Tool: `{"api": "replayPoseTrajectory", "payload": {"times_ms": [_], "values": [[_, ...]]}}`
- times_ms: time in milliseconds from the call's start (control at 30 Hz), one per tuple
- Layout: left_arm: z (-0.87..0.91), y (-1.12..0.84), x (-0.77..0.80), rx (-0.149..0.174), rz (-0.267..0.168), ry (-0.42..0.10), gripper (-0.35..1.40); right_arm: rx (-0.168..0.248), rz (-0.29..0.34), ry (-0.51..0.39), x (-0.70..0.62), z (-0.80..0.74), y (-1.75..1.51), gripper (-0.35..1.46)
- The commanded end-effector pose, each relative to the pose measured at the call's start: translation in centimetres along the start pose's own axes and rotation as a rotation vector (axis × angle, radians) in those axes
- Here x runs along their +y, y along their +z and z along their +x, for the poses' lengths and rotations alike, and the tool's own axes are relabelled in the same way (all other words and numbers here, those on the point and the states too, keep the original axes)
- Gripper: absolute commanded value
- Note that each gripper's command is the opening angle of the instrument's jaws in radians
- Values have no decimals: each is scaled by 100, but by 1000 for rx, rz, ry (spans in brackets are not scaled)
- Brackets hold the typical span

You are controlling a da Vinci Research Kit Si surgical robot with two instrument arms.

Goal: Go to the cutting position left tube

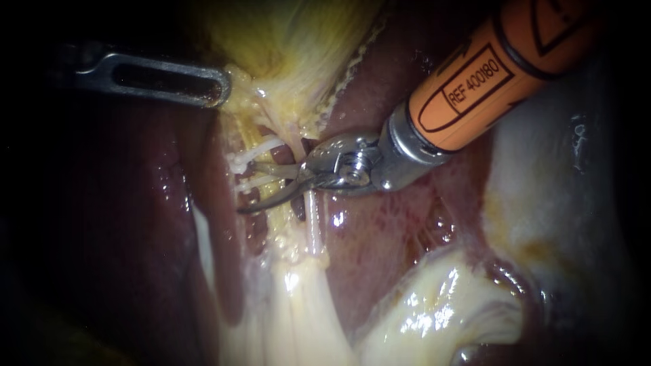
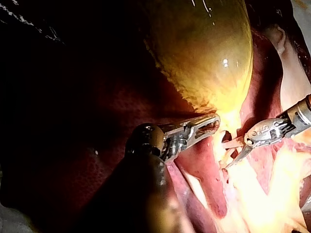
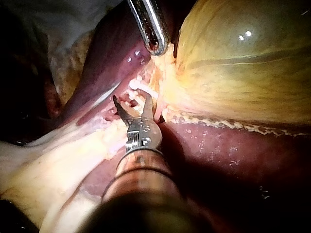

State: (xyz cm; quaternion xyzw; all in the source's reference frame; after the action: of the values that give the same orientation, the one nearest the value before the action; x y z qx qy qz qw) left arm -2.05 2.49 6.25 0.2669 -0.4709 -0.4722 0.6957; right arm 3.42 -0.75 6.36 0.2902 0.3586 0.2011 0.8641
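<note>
While the right instrument's hand (image 1: 251, 190) stands spread, its curved blades straddle the left tube (image 1: 252, 171) right among the white clips (image 1: 249, 159). I judge that closing slightly off the gap risks biting a clip or nicking the liver (image 1: 380, 230).

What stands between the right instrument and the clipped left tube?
Nothing visible. The orange-shafted right instrument's open end effector is at the thin pale left tube; its lower white plastic clip appears to lie between the blades.

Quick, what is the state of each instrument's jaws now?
Left instrument: shut on the gallbladder.
Right instrument: open, holding nothing.
</note>
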Motion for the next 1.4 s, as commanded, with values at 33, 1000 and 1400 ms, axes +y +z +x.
{"api": "replayPoseTrajectory", "payload": {"times_ms": [33,1000,1400], "values": [[0,0,0,0,1,0,-35,0,1,1,-1,1,-1,112],[-1,0,0,0,1,0,-35,39,50,7,-37,12,-71,110],[0,0,0,0,1,0,-35,16,34,48,-7,-3,-48,112]]}}
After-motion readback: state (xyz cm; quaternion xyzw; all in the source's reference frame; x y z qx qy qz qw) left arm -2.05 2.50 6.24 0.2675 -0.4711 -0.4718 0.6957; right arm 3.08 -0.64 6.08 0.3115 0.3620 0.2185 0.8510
